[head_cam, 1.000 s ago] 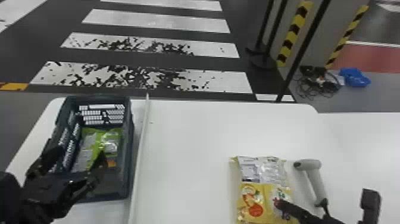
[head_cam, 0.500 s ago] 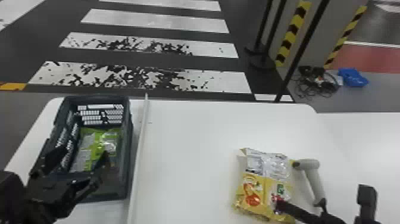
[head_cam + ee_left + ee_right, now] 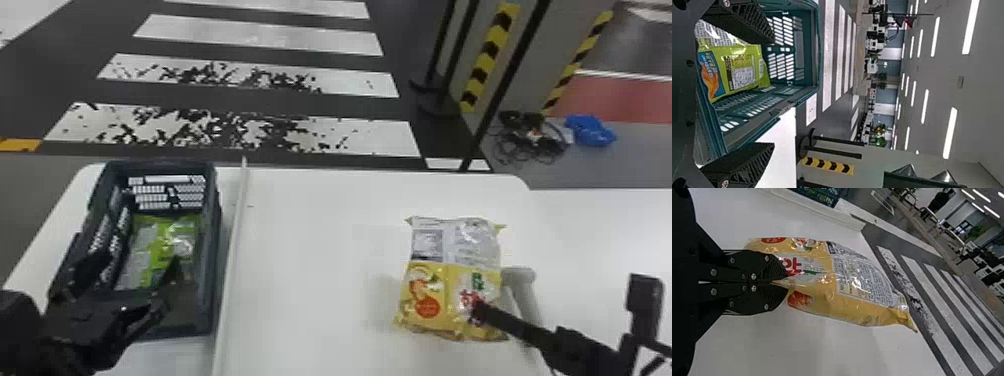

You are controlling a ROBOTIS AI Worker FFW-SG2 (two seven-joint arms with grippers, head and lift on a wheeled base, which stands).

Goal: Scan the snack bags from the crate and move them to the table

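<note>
In the head view my right gripper [image 3: 477,312] is at the near right part of a yellow and silver snack bag [image 3: 450,280]. The right wrist view has the right gripper [image 3: 785,282] shut on an edge of this snack bag [image 3: 828,286]. My left gripper [image 3: 127,270] is over the near part of the dark crate [image 3: 216,240], where a green snack bag [image 3: 162,240] lies. Seen from the left wrist, the left gripper [image 3: 773,94] stands open, its fingers wide apart, with the green bag [image 3: 742,70] inside the crate [image 3: 807,51] beyond them.
A light grey handheld scanner [image 3: 520,280] is just right of the yellow bag, partly behind the right arm. A long pale strip [image 3: 235,240] runs along the white table [image 3: 310,250] beside the crate. Cables [image 3: 530,140] and a blue object [image 3: 592,131] lie on the floor beyond.
The right gripper has closed on the yellow bag and lifted it a little. In the head view the left gripper stays over the crate.
</note>
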